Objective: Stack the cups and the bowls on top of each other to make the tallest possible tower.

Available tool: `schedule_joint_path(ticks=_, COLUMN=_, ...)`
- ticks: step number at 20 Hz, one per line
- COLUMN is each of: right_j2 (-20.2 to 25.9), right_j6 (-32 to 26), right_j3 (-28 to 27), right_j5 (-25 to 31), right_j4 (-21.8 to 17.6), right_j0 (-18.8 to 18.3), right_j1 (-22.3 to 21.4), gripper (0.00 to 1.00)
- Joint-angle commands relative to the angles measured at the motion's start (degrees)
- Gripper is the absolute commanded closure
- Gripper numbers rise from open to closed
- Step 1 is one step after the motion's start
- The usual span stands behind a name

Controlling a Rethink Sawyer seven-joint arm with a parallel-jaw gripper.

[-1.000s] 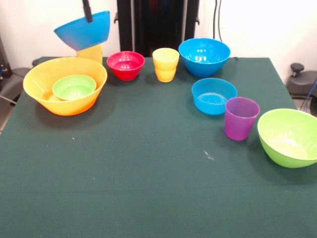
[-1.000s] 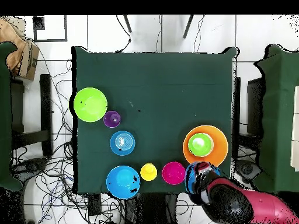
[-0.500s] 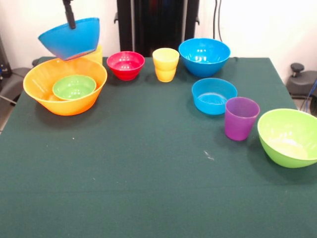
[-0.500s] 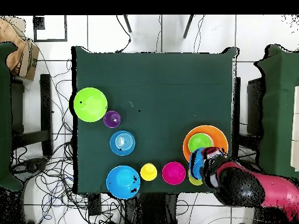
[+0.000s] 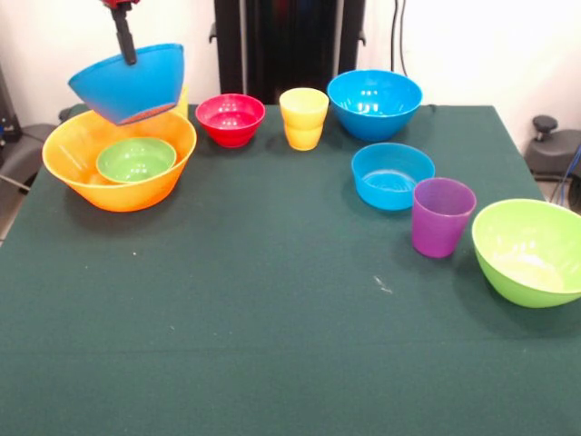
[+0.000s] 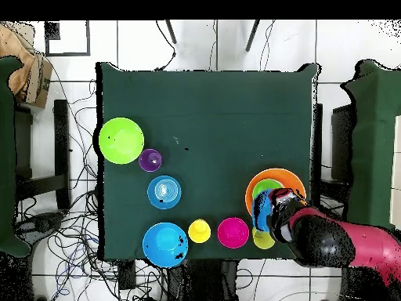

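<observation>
My gripper [image 5: 126, 54] is shut on the rim of a large blue bowl [image 5: 127, 86], which hangs tilted above the back rim of the big orange-yellow bowl [image 5: 118, 193]. A small green bowl [image 5: 136, 159] sits inside the orange one. From overhead, the held blue bowl [image 6: 262, 212] overlaps the orange bowl's rim [image 6: 296, 184]. Behind it a yellow cup [image 6: 264, 240] is mostly hidden in the front view. Along the table's back stand a red bowl [image 5: 230, 118], a second yellow cup [image 5: 303, 118] and another large blue bowl [image 5: 374, 103].
A shallow blue bowl [image 5: 392, 174], a purple cup [image 5: 442, 216] and a lime green bowl [image 5: 531, 250] stand along the right side in the front view. The arm [image 6: 337, 247] reaches in over the table's corner by the orange bowl.
The gripper has carried the blue bowl from behind the orange bowl to over its back rim, staying at about the same height. Everything else stayed put.
</observation>
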Motion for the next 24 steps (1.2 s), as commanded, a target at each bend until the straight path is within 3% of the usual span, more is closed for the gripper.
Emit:
schedule_joint_path(ticks=1, right_j2=-0.09, right_j6=-9.99, right_j3=-2.7, right_j5=4.94, right_j4=-2.89, right_j0=5.53, right_j1=2.14, gripper=1.0)
schedule_joint_path(ticks=11, right_j2=-1.59, right_j6=-9.51, right_j3=-4.56, right_j5=4.63, right_j4=-3.37, right_j0=8.27, right_j1=2.39, gripper=1.0)
schedule_joint_path(ticks=24, right_j2=-2.11, right_j6=-9.9, right_j3=-2.45, right_j5=-0.21, right_j4=-6.05, right_j0=6.1, right_j1=4.07, gripper=1.0)
